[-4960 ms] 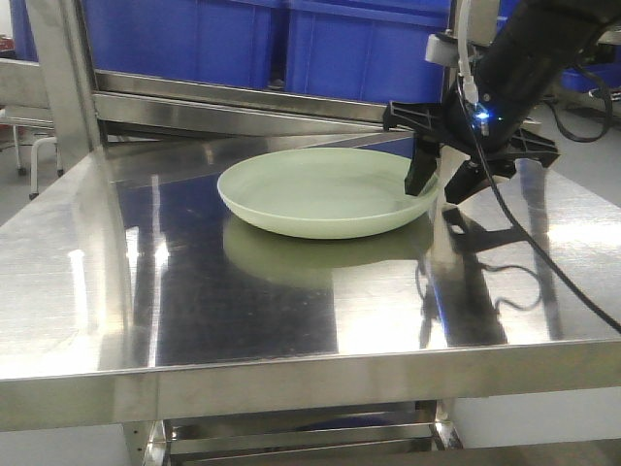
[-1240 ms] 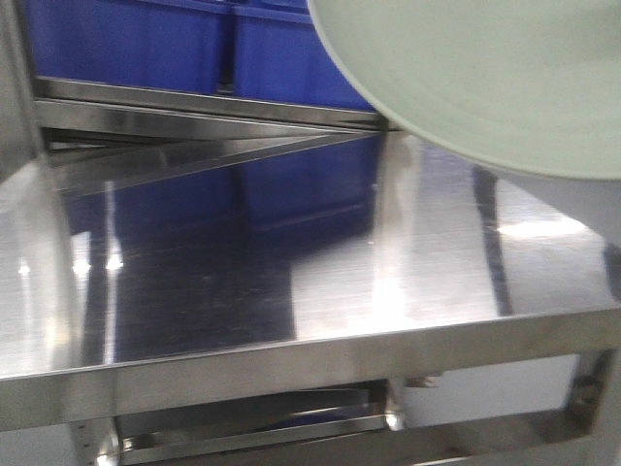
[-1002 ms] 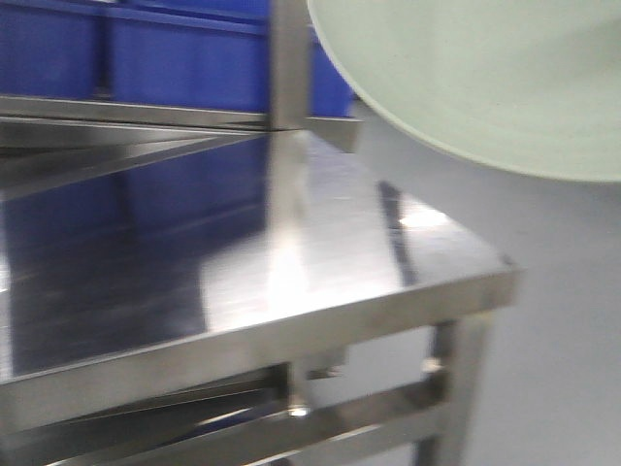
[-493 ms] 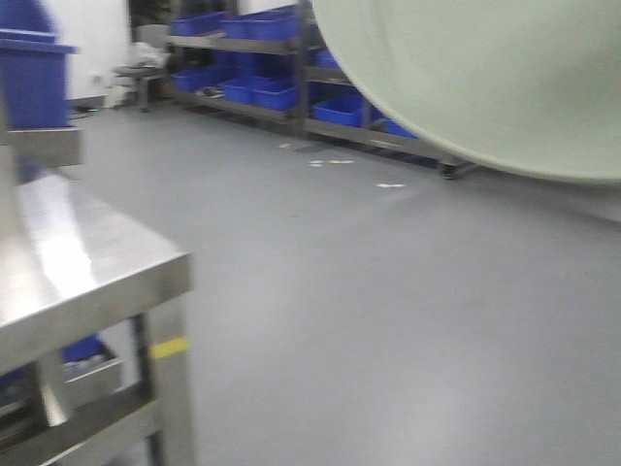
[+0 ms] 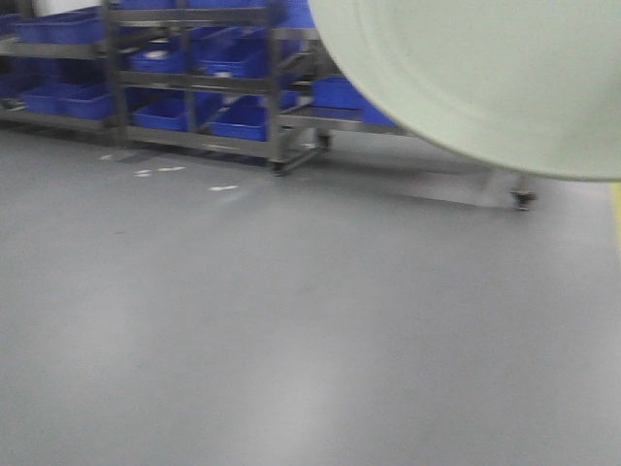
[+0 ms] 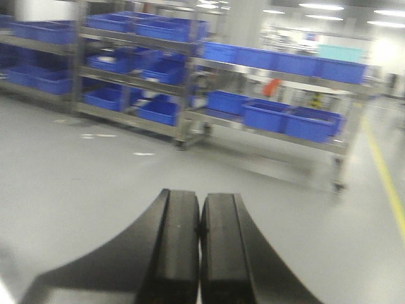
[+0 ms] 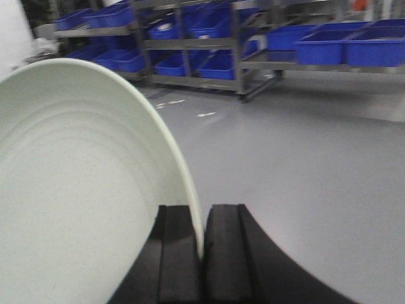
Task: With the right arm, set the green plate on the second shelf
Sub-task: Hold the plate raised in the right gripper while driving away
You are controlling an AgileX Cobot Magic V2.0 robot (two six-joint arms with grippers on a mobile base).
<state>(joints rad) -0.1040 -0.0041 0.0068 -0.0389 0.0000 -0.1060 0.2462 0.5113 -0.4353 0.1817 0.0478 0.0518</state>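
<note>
Storage hall of a warehouse or factory: rows of steel shelving racks (image 6: 187, 101) on castors stand loaded with blue plastic bins (image 6: 288, 120) on a smooth grey industrial floor (image 5: 291, 340). A yellow lane line (image 6: 383, 171) marks the floor, and strip lights (image 6: 335, 6) glow overhead.

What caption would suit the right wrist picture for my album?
The right pincer grips the green plate by its rim, with shelves of blue bins beyond the grey floor.
</note>
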